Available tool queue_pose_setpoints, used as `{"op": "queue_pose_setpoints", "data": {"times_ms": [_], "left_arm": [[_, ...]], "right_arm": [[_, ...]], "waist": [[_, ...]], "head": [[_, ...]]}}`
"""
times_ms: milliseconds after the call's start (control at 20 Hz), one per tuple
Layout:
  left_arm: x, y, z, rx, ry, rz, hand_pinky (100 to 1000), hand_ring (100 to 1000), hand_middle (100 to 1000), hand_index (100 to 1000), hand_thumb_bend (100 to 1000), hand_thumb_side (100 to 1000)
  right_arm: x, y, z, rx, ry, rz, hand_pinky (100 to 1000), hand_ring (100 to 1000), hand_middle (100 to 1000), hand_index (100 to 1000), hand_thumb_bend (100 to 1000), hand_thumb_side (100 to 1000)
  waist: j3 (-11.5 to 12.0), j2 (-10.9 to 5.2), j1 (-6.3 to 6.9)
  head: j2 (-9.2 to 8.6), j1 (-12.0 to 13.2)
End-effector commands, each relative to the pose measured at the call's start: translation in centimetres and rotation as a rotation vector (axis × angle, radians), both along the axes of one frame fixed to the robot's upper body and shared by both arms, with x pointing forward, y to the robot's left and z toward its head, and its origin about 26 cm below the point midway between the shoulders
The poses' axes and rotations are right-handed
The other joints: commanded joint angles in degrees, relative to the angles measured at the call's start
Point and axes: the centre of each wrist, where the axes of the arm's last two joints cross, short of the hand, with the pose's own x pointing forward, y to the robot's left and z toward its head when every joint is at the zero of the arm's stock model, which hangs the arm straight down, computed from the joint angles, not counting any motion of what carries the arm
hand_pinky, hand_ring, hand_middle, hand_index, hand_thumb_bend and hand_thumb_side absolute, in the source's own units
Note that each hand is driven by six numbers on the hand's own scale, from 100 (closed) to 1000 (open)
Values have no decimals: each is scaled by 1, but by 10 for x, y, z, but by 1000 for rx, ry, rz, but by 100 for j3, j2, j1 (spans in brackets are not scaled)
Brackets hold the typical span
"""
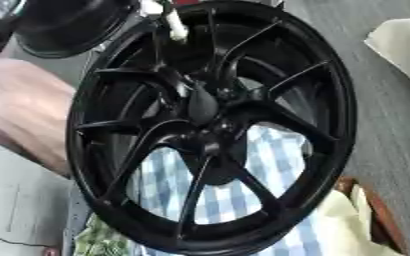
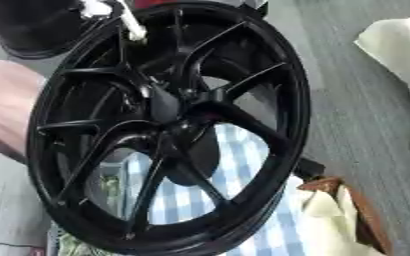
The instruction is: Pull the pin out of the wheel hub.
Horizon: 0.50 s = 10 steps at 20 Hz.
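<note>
Black spoked wheel point(image 1: 213, 125) lies face up, filling the view. A white pin-like piece point(image 2: 131, 26) slants down across its upper-left rim. Neither robot hand shows, so their state cannot be told.

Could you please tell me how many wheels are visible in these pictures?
1. A single black wheel lies face up and fills most of the view, with blue checked cloth showing through its spokes. The dark round object at upper left is unclear.
</note>
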Motion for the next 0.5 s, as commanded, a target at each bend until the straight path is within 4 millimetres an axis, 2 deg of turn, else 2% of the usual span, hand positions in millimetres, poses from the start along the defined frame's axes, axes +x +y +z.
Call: {"op": "queue_pose_setpoints", "data": {"times_ms": [50, 150, 300, 500], "left_arm": [[-19, 37, 27, -42, -56, 67, 698, 546, 261, 519, 107, 229], [-26, 60, 31, -86, -60, 96, 700, 545, 260, 520, 100, 229], [-40, 105, 33, -173, -79, 181, 699, 538, 253, 517, 100, 235], [-55, 164, 26, -294, -88, 319, 705, 532, 245, 512, 100, 264]], "right_arm": [[-3, -4, 10, -36, -27, -14, 929, 781, 663, 765, 100, 671], [-3, -5, 10, -39, -29, -22, 929, 781, 663, 765, 100, 670], [-5, -7, 10, -43, -36, -35, 929, 781, 663, 765, 100, 668], [-6, -9, 10, -43, -45, -45, 928, 781, 663, 765, 100, 665]], "waist": [[54, -160, -53], [100, -162, -46], [155, -160, -42], [193, -140, -70]], "head": [[48, -52], [55, -89], [42, -135], [-18, -170]]}}
